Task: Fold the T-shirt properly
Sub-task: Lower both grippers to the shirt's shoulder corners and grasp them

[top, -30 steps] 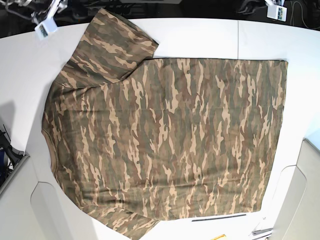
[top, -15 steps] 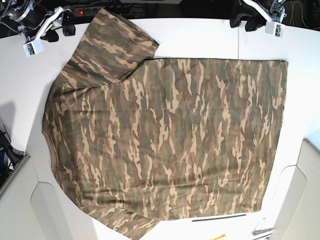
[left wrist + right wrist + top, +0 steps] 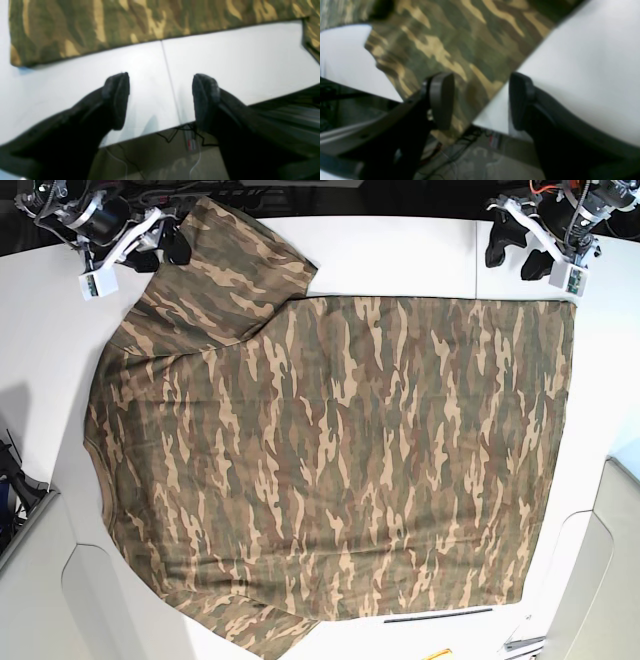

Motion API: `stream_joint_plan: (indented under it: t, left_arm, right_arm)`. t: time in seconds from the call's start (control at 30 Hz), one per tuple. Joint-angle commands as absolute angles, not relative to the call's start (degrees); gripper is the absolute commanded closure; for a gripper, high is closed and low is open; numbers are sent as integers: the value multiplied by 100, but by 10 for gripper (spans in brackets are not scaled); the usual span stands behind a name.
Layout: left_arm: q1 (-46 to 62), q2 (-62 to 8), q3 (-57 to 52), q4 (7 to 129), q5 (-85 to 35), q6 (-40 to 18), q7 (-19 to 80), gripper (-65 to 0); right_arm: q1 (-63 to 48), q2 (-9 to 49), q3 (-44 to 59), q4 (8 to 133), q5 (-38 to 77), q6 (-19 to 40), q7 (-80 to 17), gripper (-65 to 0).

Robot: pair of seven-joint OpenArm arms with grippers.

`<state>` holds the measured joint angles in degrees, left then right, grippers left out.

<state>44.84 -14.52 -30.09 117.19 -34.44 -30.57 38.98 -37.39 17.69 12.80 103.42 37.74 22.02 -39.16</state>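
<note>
Base view: the shirt (image 3: 330, 460) is cropped by the bottom edge, so its lower sleeve is only partly shown. Collar detail along its left side is too small to resolve. Both arms leave the frame at the top.

Left wrist view: the left gripper (image 3: 161, 100) is soft-focused, its finger bases cut off below; the shirt runs past the top edge.

Right wrist view: strongly blurred throughout. One finger (image 3: 441, 97) of the right gripper (image 3: 481, 100) hides part of the sleeve edge; contact with the cloth cannot be judged.

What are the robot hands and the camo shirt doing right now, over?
Left tool open, over bare table. Right tool open over sleeve. T-shirt flat, unfolded. Nothing blocking.
</note>
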Motion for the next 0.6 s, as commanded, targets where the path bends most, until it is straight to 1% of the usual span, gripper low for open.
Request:
stream_joint_plan:
  t: [0.0,0.17,0.23,0.37,0.43,0.57]
  left_arm:
    - [4460,-1549,-3046,11703,-3483,-3050,3802,-423]
    - [4034,-1855,-3046,11203,-3424,-3037,3944,-423]
    - [3835,-2016,-3046,11002,-3356,-2849,3948,-423]
    - [3503,-2405,-3059,10728,-3317,-2591,4014,-423]
    - [3361,-2596,-3148,10615,-3317,-2482,4014,-423]
    - [3002,-2829,-3581,10208,-3326,-2486,4069,-423]
  right_arm:
    - [-3723,1787,1223,10322,3736,2248,-3948,-345]
    - [-3653,1791,947,10215,3741,2303,-3946,-345]
    - [-3653,1791,891,10215,3750,2434,-3944,-345]
    - [-3653,1793,871,10215,3745,2469,-3946,-345]
    - [-3653,1791,871,10215,3743,2467,-3946,-345]
    - [-3653,1791,871,10215,3693,2467,-3946,-345]
